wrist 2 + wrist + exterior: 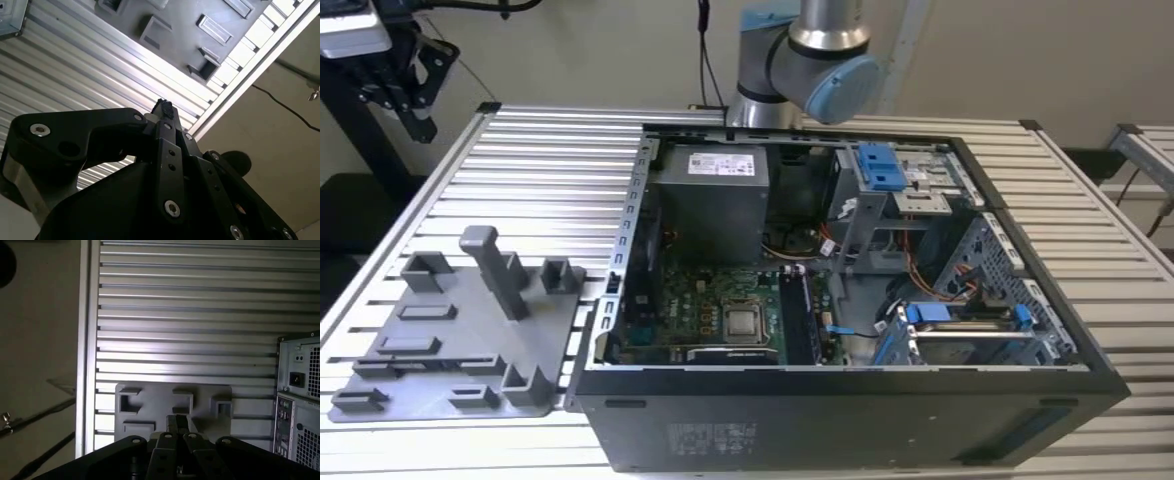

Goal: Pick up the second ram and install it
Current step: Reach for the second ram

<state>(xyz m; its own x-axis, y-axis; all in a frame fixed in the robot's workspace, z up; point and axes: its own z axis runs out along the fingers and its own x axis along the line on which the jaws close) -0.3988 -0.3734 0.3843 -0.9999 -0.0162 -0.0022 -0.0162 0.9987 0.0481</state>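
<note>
My gripper (403, 100) hangs high over the table at the exterior view's left, well away from the open computer case (854, 400). In both wrist views its black fingers (162, 112) (177, 427) meet at the tips, shut with nothing between them. They point down over the grey parts fixture (172, 400). I cannot pick out the second ram for certain. A dark narrow strip (798, 318) stands on edge in the motherboard slots beside the silver CPU (744, 322).
The grey fixture (454, 350), with its upright posts and holders, lies on the slatted aluminium table (547, 160) at the exterior view's left of the case. Blue drive brackets (881, 165) and a power supply (710, 200) sit inside the case. The arm's base (787, 60) stands behind it.
</note>
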